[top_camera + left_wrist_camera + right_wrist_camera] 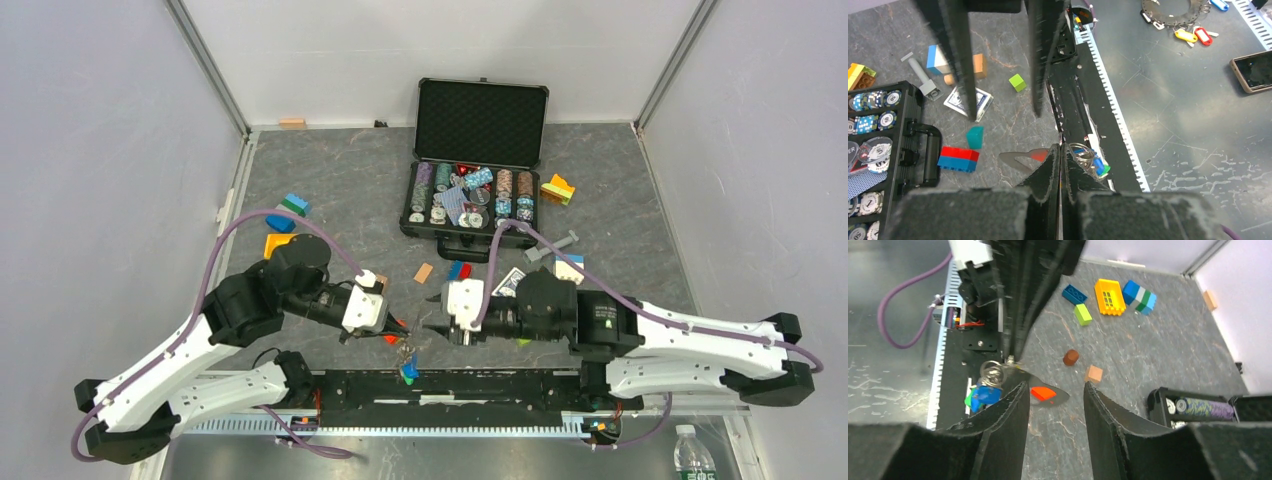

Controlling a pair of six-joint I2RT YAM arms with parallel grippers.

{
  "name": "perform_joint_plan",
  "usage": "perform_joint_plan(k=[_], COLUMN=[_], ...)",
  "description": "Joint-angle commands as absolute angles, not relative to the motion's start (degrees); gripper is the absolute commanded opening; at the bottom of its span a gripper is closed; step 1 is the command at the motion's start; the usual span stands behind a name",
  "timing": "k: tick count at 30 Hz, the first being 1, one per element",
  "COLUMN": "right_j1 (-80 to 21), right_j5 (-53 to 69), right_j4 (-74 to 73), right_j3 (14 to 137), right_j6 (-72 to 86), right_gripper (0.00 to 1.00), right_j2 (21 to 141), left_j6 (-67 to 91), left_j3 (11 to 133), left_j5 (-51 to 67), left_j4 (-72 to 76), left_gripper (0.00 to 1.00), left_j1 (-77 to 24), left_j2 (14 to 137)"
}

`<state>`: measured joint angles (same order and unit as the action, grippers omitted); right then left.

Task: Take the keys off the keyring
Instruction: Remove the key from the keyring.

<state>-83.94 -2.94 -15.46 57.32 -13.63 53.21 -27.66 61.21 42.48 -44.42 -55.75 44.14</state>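
My left gripper (398,330) (1060,147) is shut at its tips on the thin silver keyring (1080,150) (992,371), high above the table. A blue-headed key (1099,166) (985,395) and a green-headed key (969,400) hang from the ring over the black rail. The bunch shows in the top view as a keys cluster (409,372). A red toy block lies apart from the ring on the grey table, far below the left fingertips. My right gripper (432,325) (1054,384) faces the left one, open and holding nothing, with a flat grey metal piece on the ring just ahead of its fingers.
An open black poker chip case (480,120) stands at the back centre. Coloured toy blocks (285,215) and a playing card (508,282) are scattered over the table. The black base rail (460,385) runs along the near edge. A phone (1254,70) lies on the lower surface beyond it.
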Motion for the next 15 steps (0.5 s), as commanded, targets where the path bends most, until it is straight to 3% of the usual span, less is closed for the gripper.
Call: perform_joint_plan(k=[1, 9, 15], right_j1=[-78.32, -78.23, -78.22], right_j5=[9.98, 15.14, 8.84], right_j4=[-13.47, -9.55, -9.06], right_j3=[58.36, 57.31, 57.05], right_j6=[-10.72, -10.29, -9.71], right_gripper=[0.48, 0.45, 0.42], right_j2=[53.59, 56.47, 58.18], left_j6=[-29.78, -28.68, -28.85], left_j3=[63.45, 62.22, 62.25], left_j5=[41.48, 40.09, 40.58], left_j4=[-44.03, -41.75, -41.75], left_gripper=[0.02, 0.02, 0.02], left_j1=[-55.9, -55.85, -55.88], left_j2=[43.57, 43.04, 42.99])
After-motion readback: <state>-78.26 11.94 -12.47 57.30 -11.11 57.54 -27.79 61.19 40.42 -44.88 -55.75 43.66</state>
